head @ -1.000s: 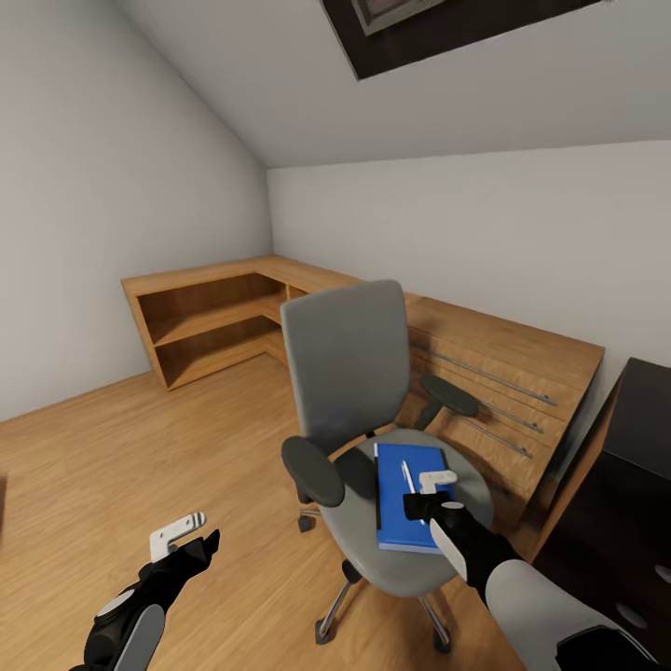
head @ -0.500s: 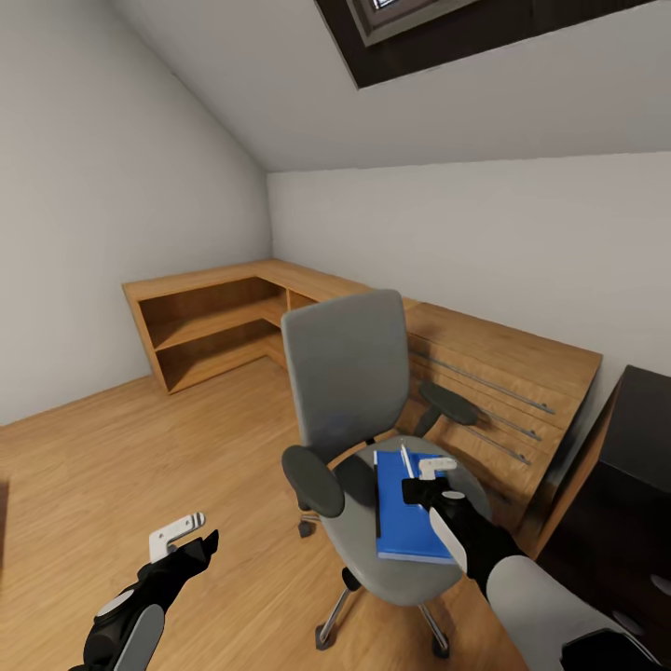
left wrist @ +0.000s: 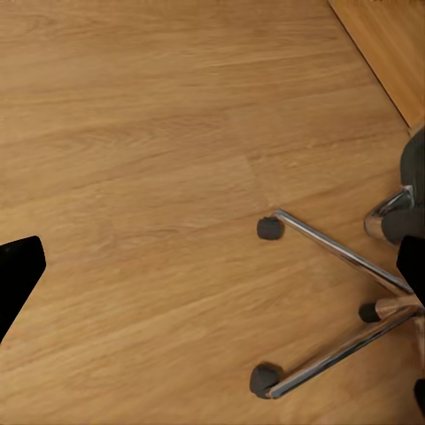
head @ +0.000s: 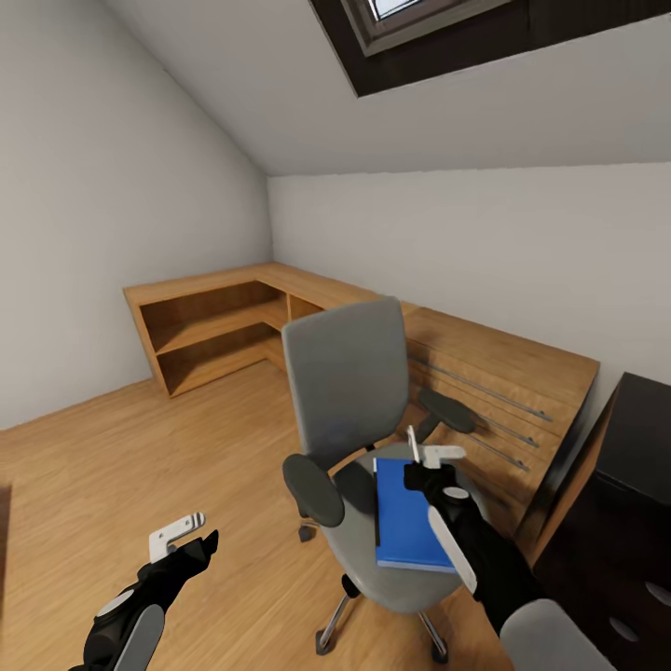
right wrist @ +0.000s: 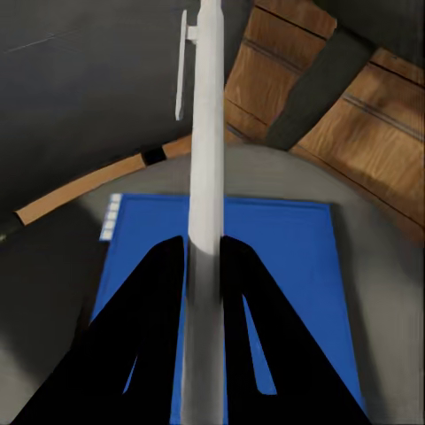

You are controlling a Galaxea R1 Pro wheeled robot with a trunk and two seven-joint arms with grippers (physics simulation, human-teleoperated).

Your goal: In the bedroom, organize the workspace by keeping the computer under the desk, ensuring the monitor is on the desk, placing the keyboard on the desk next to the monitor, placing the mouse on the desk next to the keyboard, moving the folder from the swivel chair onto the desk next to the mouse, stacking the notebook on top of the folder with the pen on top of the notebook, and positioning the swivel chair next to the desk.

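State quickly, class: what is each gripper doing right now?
Left gripper: open, holding nothing, above the floor.
Right gripper: shut on the pen, above the folder.

- No legible text, labels, brand marks, numbers or signs appear on any surface.
- The folder (head: 405, 522) cover is plain blue.
- The pen (right wrist: 206, 177) barrel is unmarked white.

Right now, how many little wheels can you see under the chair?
3 in the left wrist view: one caster at a silver leg's tip, one on another leg, one nearer the hub. The swivel chair may hide more.
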